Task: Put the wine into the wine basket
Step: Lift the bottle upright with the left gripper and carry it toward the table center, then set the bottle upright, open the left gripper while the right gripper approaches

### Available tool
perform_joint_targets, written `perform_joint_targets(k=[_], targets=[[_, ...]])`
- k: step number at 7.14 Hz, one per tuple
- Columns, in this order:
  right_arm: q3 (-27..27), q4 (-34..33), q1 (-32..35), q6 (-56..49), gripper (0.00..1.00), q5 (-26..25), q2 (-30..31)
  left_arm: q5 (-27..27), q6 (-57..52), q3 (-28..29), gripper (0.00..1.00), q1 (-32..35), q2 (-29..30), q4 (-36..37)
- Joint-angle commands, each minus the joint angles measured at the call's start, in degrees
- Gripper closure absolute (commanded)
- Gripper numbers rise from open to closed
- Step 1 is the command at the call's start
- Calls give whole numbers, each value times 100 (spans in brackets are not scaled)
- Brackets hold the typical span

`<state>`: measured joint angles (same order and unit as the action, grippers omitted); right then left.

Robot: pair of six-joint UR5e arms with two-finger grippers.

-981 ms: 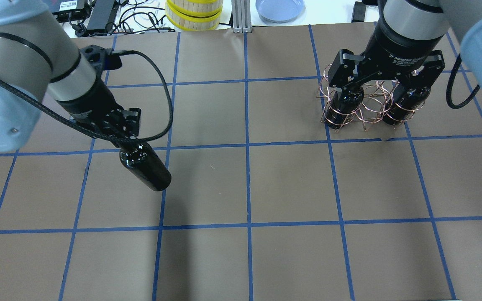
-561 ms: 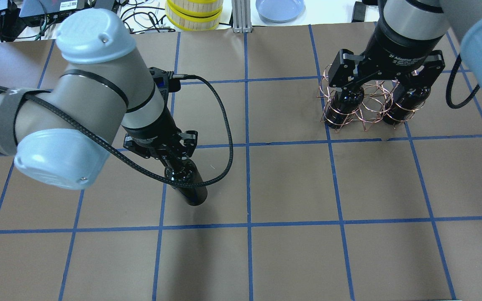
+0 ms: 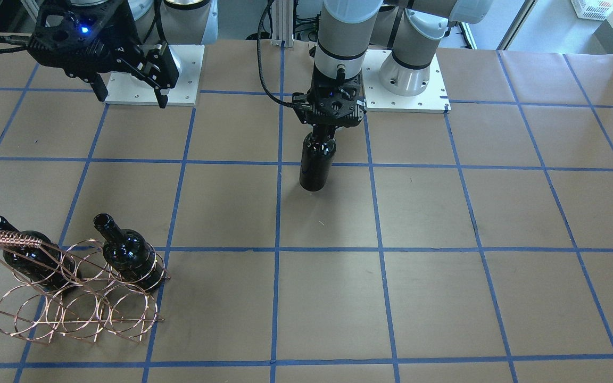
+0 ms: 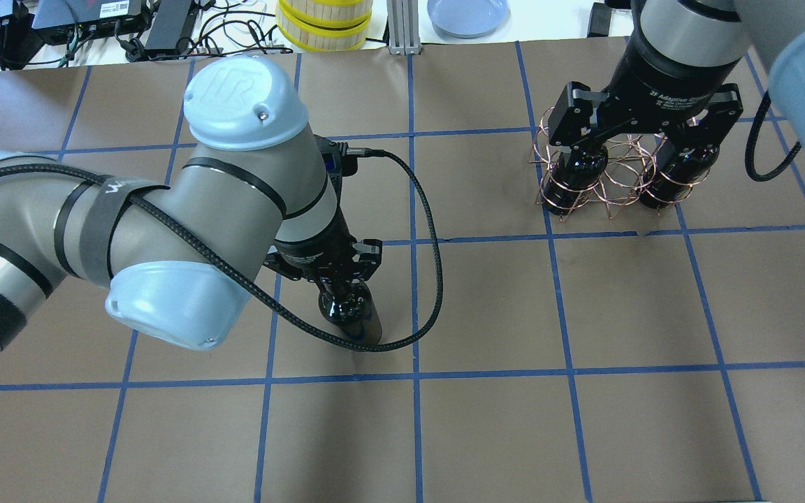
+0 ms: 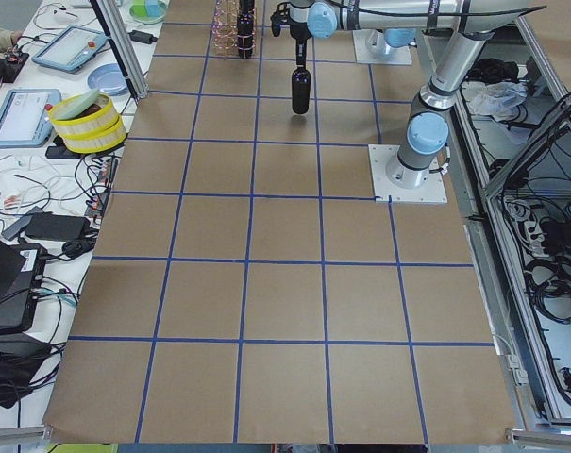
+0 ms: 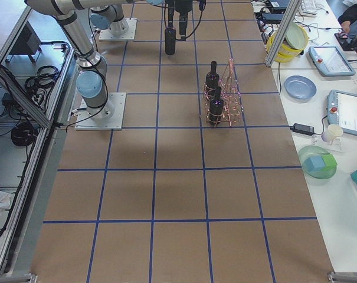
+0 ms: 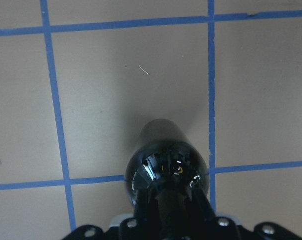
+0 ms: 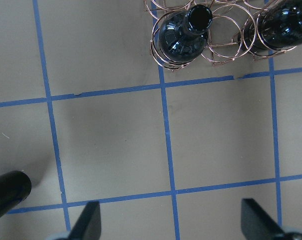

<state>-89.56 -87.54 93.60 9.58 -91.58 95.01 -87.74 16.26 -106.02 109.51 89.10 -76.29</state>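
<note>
My left gripper (image 4: 337, 285) is shut on the neck of a near-black wine bottle (image 4: 356, 320). The bottle hangs upright over the table's middle, as the front view (image 3: 316, 162) and the left wrist view (image 7: 165, 167) also show. The copper wire wine basket (image 4: 620, 183) stands at the far right and holds two look-alike bottles (image 4: 573, 178) (image 4: 678, 173) in its outer rings, with the middle ring empty. My right gripper (image 4: 643, 136) is open and empty, raised above the basket. In the right wrist view the basket (image 8: 221, 46) shows at the top, beyond the gripper (image 8: 173, 222).
Stacked yellow-rimmed containers (image 4: 323, 24), a blue plate (image 4: 467, 14), an aluminium post (image 4: 402, 28) and cables lie along the far table edge. The left arm's black cable (image 4: 432, 279) loops out to the right of the held bottle.
My left arm has moved to the right with the bottle, from the left part of the table toward its middle. The right gripper and the basket have not moved.
</note>
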Motion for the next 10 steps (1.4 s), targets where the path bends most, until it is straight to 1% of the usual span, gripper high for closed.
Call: perform_joint_targets(k=[1,4,6,10], targets=[[0,0,0,0,0,0,0,-32,131,-24,100,184,90,184],[0,8,0,0,0,0,0,-67,307,-172,100,272,82,185],[0,0,0,0,0,-9,0,-59,369,-182,100,272,12,185],[0,8,0,-9,0,-9,0,-6,413,-191,100,281,64,132]])
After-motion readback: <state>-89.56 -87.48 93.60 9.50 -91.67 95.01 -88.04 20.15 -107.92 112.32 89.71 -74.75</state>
